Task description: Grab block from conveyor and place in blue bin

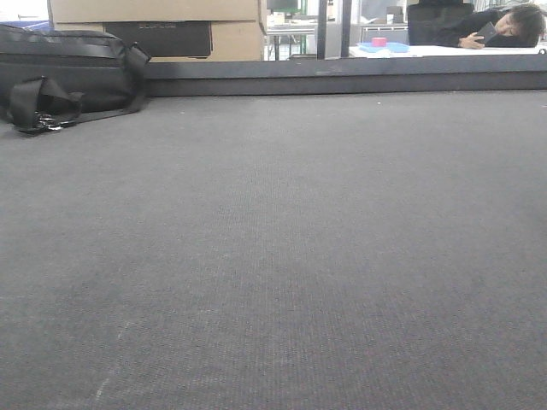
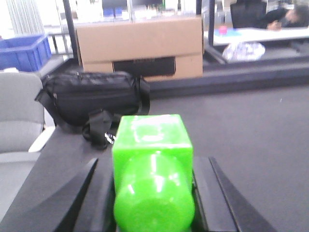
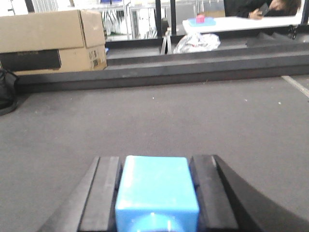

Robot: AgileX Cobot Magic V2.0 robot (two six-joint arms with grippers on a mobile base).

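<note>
The conveyor (image 1: 273, 256) is a broad dark grey woven belt with a low dark rail (image 1: 342, 77) along its far edge. No gripper and no block shows in the front view. In the left wrist view my left gripper (image 2: 152, 164) is shut on a bright green block (image 2: 152, 140), held above the belt (image 2: 251, 125). A blue bin (image 2: 21, 50) stands far off at the upper left. In the right wrist view my right gripper (image 3: 155, 162) is shut on a light blue block (image 3: 155, 186) over the belt (image 3: 193, 116).
A black bag (image 1: 60, 68) lies on the belt's far left, also in the left wrist view (image 2: 91, 99). A cardboard box (image 2: 140, 46) stands behind the rail. A grey padded seat (image 2: 17, 111) is at the left. A person (image 1: 504, 26) leans on a white table beyond.
</note>
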